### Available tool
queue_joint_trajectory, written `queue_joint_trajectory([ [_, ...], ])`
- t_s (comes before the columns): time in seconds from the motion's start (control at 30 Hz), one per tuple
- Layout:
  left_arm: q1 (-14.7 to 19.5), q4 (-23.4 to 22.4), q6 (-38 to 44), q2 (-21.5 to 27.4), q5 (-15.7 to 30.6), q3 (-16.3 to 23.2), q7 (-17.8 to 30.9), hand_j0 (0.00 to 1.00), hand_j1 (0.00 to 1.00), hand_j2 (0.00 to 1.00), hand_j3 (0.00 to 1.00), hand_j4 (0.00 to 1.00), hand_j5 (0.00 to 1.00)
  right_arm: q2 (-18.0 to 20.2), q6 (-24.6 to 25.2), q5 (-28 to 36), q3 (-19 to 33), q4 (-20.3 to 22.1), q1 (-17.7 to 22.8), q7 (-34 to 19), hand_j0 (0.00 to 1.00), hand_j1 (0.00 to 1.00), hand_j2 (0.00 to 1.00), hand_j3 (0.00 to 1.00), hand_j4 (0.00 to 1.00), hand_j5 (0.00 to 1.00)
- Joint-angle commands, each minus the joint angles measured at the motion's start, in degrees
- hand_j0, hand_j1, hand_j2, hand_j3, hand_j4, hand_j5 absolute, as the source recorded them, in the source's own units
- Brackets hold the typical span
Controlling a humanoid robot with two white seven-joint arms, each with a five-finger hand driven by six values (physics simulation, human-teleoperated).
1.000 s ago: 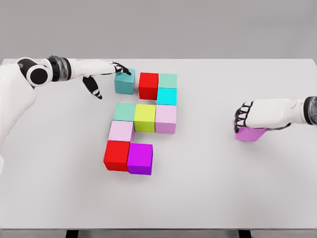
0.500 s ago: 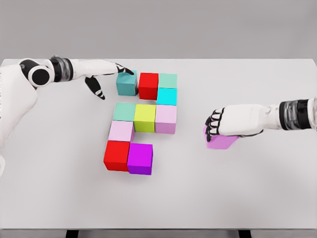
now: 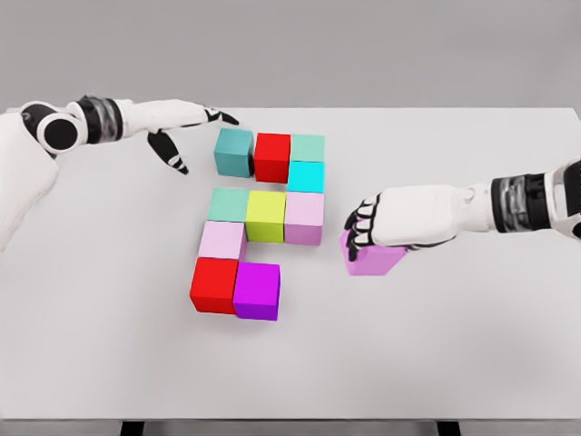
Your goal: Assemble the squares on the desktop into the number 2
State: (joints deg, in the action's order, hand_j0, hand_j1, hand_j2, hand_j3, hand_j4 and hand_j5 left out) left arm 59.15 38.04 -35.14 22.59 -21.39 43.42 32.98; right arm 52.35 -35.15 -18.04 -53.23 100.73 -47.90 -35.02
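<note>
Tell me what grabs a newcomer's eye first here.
The cluster of coloured cubes at the white table's centre-left, nearly shaped like a 2. Next, the right hand gripping a pink cube right of the cluster. The left hand hovers open at the upper left.

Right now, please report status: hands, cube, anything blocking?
Right hand shut on violet cube, right of the figure. Left hand open, beside teal cube, not touching. Bottom row needs one cube beside purple cube; path clear.
</note>
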Motion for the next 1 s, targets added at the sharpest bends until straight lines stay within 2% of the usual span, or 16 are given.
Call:
queue_joint_trajectory([
  [0.0,0.0,-0.68,0.14,1.49,1.09,-0.36,-0.03,1.0,1.0,1.0,1.0,1.0,1.0,-0.58,0.15,0.37,-0.38,0.08,0.0,0.02,0.72,0.72,0.72,0.72,0.72,0.72],
  [0.13,-0.53,-1.66,0.14,1.58,0.65,-0.09,-0.03,1.0,1.0,1.0,1.0,1.0,1.0,-1.64,0.15,0.37,-2.84,0.08,0.0,0.02,0.72,0.72,0.72,0.72,0.72,0.72],
  [0.63,-1.58,-2.53,0.14,2.63,0.21,0.52,-0.03,1.0,1.0,1.0,1.0,1.0,1.0,-5.95,0.15,0.37,-10.05,0.16,-5.54,0.02,0.72,0.72,0.72,0.72,0.72,0.72],
  [0.87,-1.58,-2.45,0.14,2.37,0.21,0.87,-0.03,1.0,1.0,1.0,1.0,1.0,1.0,-6.12,0.15,0.37,-10.49,0.16,-6.06,0.02,0.72,0.72,0.72,0.72,0.72,0.72],
  [0.9,-1.58,-2.36,0.14,2.28,0.21,0.96,-0.03,1.0,1.0,1.0,1.0,1.0,1.0,-6.12,0.15,0.37,-10.49,0.16,-6.24,0.02,0.78,0.78,0.78,0.78,0.78,0.78],
  [0.97,-1.58,-2.18,0.14,2.1,0.21,0.96,-0.03,1.0,1.0,1.0,1.0,1.0,1.0,-5.95,0.15,0.37,-10.49,0.16,-7.12,0.02,0.84,0.84,0.84,0.84,0.84,0.84],
])
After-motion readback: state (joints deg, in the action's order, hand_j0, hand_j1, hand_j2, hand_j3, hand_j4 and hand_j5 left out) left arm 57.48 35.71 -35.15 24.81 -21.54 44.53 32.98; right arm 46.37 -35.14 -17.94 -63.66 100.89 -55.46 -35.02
